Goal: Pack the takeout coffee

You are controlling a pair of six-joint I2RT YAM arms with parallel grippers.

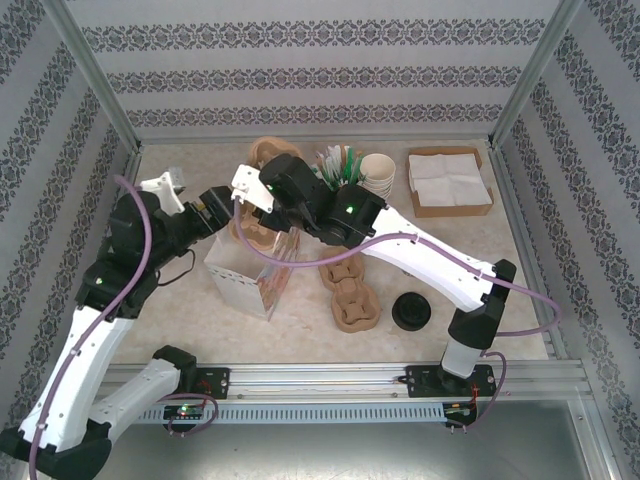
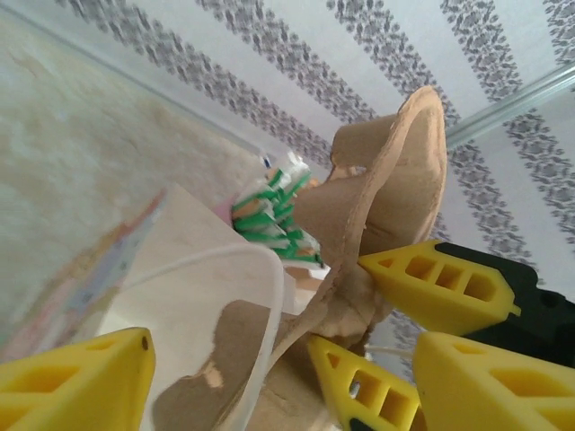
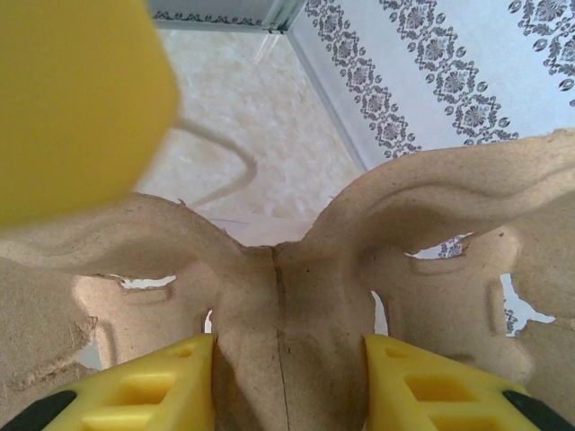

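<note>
My right gripper (image 1: 252,190) is shut on the middle ridge of a brown pulp cup carrier (image 1: 262,238), which hangs over the mouth of a white takeout bag (image 1: 232,282). Up close, the yellow fingers (image 3: 162,386) press both sides of the carrier's ridge (image 3: 287,269). My left gripper (image 1: 222,212) is at the bag's top edge, just left of the carrier. Its jaws stand wide apart (image 2: 283,359), with the bag's translucent rim (image 2: 189,296) and the carrier (image 2: 395,180) between them. The right gripper's fingers (image 2: 440,283) show pinching the carrier.
A spare carrier lies right of the bag, with a black lid (image 1: 411,311) beside it. Paper cups (image 1: 378,172), green-and-white packets (image 1: 335,165) and a napkin box (image 1: 450,182) line the back. Patterned walls enclose the table.
</note>
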